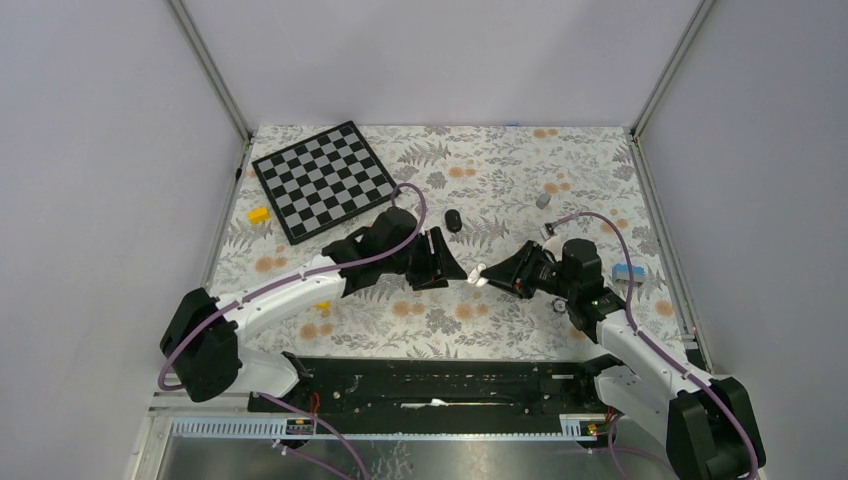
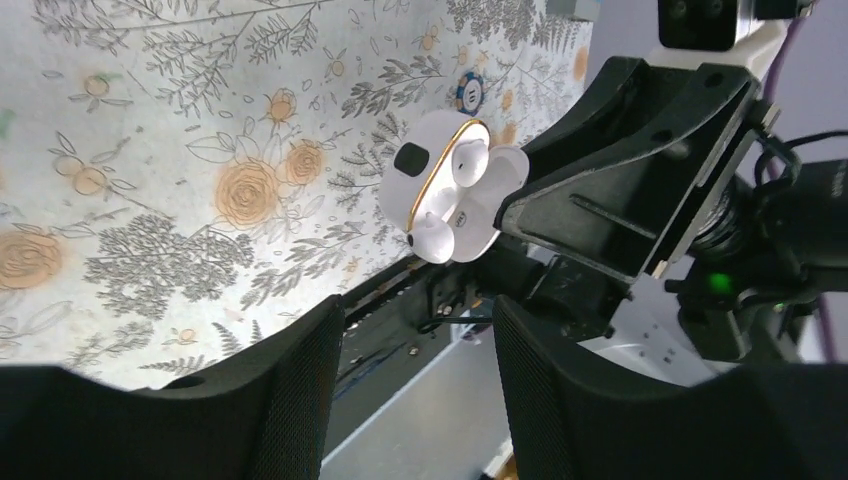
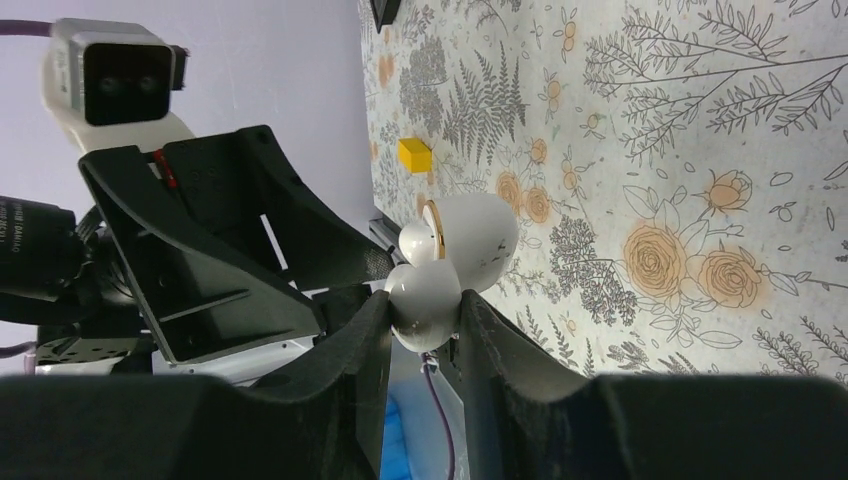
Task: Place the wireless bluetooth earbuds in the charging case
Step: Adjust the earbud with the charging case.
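The charging case is small, white and rounded, with its hinged lid swung open and a gold rim showing. My right gripper is shut on the case's open lid and holds it above the table. Two white rounded shapes that look like the earbuds sit in the base, the lower one with a small dark tip. My left gripper is open and holds nothing, a short way from the case. In the top view the left gripper and the right gripper face each other at mid-table.
A black oval pebble lies just behind the grippers. A small silver piece sits further right. A chessboard is at the back left, with a yellow block beside it. A blue object lies at the right.
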You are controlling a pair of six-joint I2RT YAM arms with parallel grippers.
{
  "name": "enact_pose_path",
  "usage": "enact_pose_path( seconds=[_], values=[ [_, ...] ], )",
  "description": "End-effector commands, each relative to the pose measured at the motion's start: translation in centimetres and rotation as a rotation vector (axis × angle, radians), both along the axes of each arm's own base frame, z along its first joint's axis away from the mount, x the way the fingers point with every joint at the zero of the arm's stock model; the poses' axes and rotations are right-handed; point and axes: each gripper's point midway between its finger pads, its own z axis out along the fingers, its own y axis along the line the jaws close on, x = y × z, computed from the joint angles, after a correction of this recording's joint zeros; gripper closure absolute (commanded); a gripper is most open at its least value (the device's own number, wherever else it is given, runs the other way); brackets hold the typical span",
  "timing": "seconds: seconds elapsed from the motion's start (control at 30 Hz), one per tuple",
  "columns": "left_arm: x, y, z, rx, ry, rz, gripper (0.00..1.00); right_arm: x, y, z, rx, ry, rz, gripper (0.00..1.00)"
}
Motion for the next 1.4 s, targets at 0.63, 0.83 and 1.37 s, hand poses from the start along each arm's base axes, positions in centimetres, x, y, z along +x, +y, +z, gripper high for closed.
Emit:
enact_pose_path(
  seconds=[0.63, 0.83, 1.37],
  values=[
    [3.2, -1.3, 3.1, -0.242, 0.178, 0.259, 0.43, 0.5, 0.2, 1.3, 0.005, -0.079, 0.007, 1.0],
    [2.9, -0.7, 0.5, -0.133, 0.277, 0.309, 0.47, 0.6, 0.2, 1.5, 0.005, -0.086, 0.008, 1.0],
    [2.2, -2.6, -0.3, -0.135, 0.336, 0.256, 0.62, 0.5, 0.2, 1.0, -0.005, -0.075, 0.014, 1.0]
  ],
)
